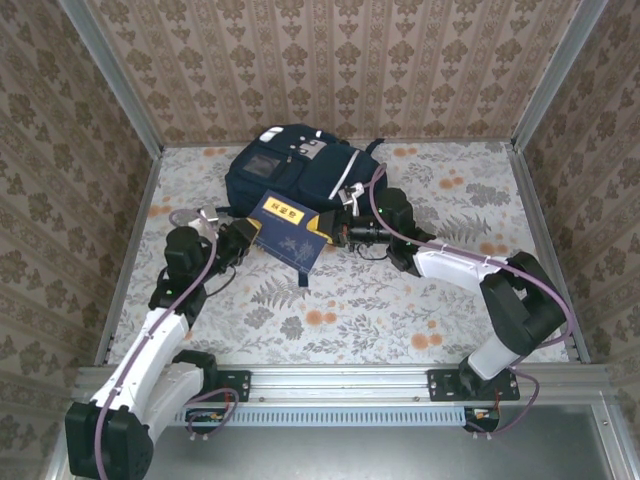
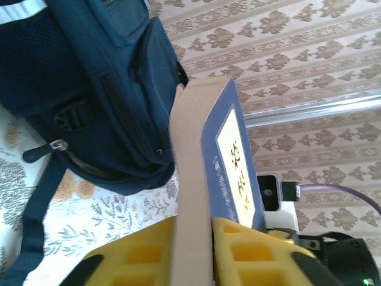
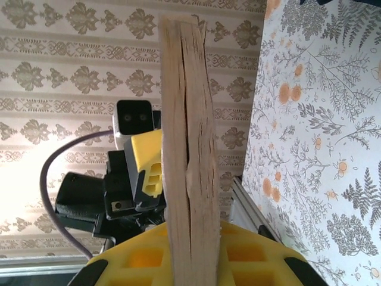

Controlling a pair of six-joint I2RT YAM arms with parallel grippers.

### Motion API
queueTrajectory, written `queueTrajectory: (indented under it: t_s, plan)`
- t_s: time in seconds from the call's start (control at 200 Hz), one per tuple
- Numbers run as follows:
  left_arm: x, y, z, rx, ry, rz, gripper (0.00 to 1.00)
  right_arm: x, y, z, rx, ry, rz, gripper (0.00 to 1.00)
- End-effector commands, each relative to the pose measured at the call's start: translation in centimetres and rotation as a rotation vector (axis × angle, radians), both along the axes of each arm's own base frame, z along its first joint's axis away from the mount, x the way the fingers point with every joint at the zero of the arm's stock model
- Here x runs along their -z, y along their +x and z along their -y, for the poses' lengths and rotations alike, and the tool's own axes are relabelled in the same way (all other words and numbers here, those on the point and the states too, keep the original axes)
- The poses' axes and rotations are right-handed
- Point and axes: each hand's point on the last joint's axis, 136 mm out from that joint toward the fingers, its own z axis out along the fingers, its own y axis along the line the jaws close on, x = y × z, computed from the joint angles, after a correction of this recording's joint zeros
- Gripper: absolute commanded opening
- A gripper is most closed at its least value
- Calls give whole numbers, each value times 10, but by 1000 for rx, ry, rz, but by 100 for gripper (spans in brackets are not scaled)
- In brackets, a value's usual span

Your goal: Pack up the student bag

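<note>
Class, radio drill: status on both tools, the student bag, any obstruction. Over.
Both shut on book: left tool, right tool. Book held at student bag near side, not inside. No obstruction seen.

Enclosed work cell, overhead view. The back wall (image 1: 340, 60), left wall (image 1: 60, 180) and right wall (image 1: 600, 200) carry beige wallpaper printed with rows of brown damask motifs between narrow ornamental bands. Grey metal posts stand in the far corners, the left post (image 1: 110, 75) and the right post (image 1: 560, 70). The tabletop (image 1: 330, 320) is covered in a pale cloth printed with grey fern fronds and orange blossoms. A silver aluminium rail (image 1: 340, 378) runs along the near edge, with a grey slotted strip (image 1: 340, 413) on its near side. The light is even and the shadows are soft.
</note>
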Motion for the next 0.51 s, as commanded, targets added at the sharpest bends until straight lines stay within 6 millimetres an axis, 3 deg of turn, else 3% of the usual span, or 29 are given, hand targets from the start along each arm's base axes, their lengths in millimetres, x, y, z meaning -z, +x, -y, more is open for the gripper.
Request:
queueTrajectory:
  t_s: [0.0, 0.045, 0.165, 0.29, 0.5]
  plan:
    - [-4, -1, -2, -20, -5, 35, 2, -19, 3, 1, 14, 74, 26, 6]
    - [-3, -1, -7, -49, -3, 32, 0, -19, 4, 3, 33, 72, 21, 24]
    - [5, -3, -21, -139, -7, 7, 0, -23, 3, 8, 78, 60, 18, 53]
    - [6, -3, -27, -182, -45, 6, 0, -28, -4, 5, 111, 52, 40, 65]
    - [-3, 0, -31, -218, -105, 13, 0, -40, -13, -12, 127, 156, 42, 68]
